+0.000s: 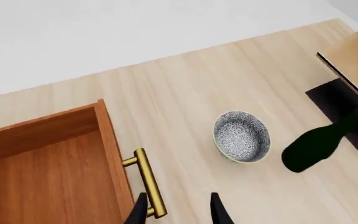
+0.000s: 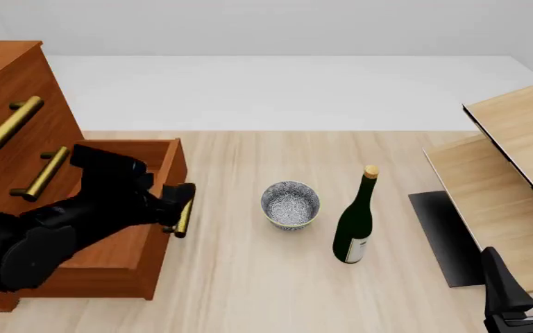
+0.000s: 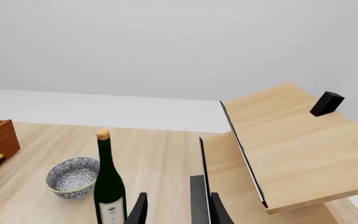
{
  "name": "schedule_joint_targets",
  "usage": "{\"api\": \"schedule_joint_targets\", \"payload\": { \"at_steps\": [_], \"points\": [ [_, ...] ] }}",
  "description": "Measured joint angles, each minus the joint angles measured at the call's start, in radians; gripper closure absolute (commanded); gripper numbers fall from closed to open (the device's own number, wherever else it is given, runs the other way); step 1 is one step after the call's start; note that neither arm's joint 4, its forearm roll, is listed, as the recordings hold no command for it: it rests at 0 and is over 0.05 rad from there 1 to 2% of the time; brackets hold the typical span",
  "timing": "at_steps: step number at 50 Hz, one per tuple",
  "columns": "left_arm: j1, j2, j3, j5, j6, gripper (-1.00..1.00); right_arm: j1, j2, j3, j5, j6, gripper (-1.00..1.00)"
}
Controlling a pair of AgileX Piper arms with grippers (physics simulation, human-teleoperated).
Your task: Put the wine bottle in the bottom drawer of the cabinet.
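Wine bottle (image 2: 355, 223) standing upright on the light wood bench (image 2: 248, 277), roughly mid-bench, cork up and white label near the base, just right of a speckled bowl (image 2: 291, 204) and not touching it. Bottom drawer (image 2: 132, 239) pulled well out of the cabinet (image 2: 3, 90) over on the left, nothing visible inside the part that shows. Left hand (image 2: 175, 207) parked right at the drawer's brass handle (image 1: 149, 182), fingers apart with one sitting beside the bar, not clamped on it from what the wrist view shows. Right hand (image 2: 521, 277) low at the near right corner, well apart from the bottle, fingers spread and gripping nothing. Pale wood furniture (image 2: 516, 139) and a dark mat (image 2: 443, 236) off to the right
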Motion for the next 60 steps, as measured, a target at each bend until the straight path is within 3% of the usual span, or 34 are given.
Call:
{"api": "schedule_joint_targets", "payload": {
  "at_steps": [21, 60],
  "points": [
    [-0.069, -0.019, -0.140, 0.030, 0.032, -1.00, 0.003, 0.000, 0.000, -0.002, -0.003, -1.00],
    [-0.233, 0.173, -0.331, -0.081, 0.089, -1.00, 0.007, 0.000, 0.000, -0.006, -0.004, -1.00]
  ]
}}
